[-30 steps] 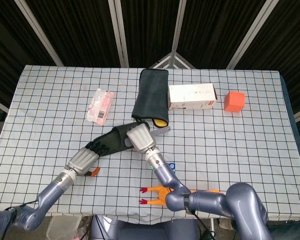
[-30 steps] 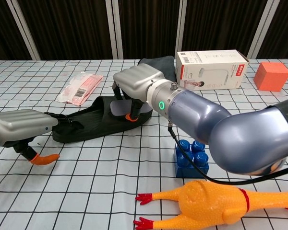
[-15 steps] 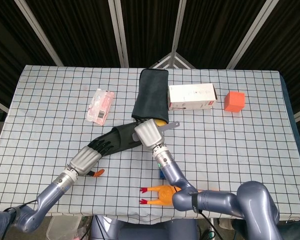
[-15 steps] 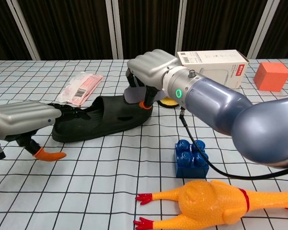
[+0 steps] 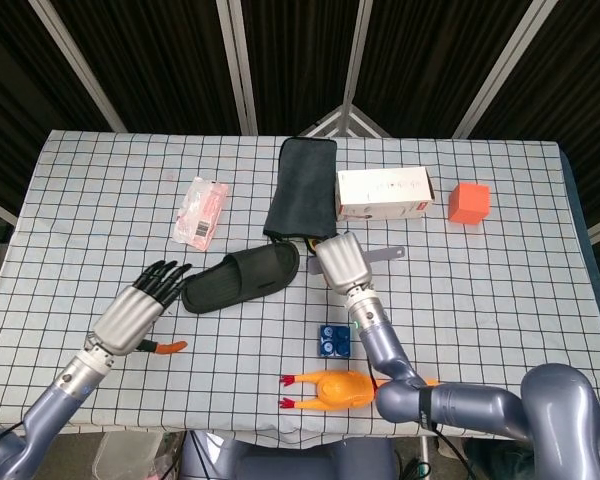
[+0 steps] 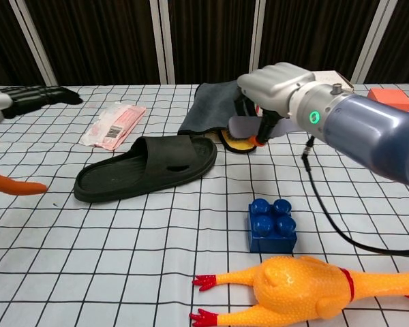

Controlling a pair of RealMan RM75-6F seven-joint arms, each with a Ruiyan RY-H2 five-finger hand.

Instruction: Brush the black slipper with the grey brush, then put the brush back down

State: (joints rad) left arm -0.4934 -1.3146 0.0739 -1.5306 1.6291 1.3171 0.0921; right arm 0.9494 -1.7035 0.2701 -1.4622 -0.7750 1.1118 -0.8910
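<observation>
1. The black slipper (image 5: 242,279) lies flat on the checked tablecloth (image 5: 500,290), between the two hands, touched by neither.
2. The right hand (image 5: 342,262) is just to the slipper's right, raised above the cloth, its fingers wrapped around the grey brush (image 5: 380,254), whose handle sticks out past the hand toward the right.
3. In the chest view the brush head (image 6: 241,127) shows under the curled fingers (image 6: 266,129).
4. The left hand (image 5: 140,305) sits just left of the slipper's end, fingers straight and slightly spread, holding nothing.
5. A blue block (image 5: 334,341) lies in front of the right hand, with a yellow rubber chicken (image 5: 325,390) nearer still.
6. Behind the right hand lie a dark folded cloth (image 5: 302,185) and a white box (image 5: 384,193).
</observation>
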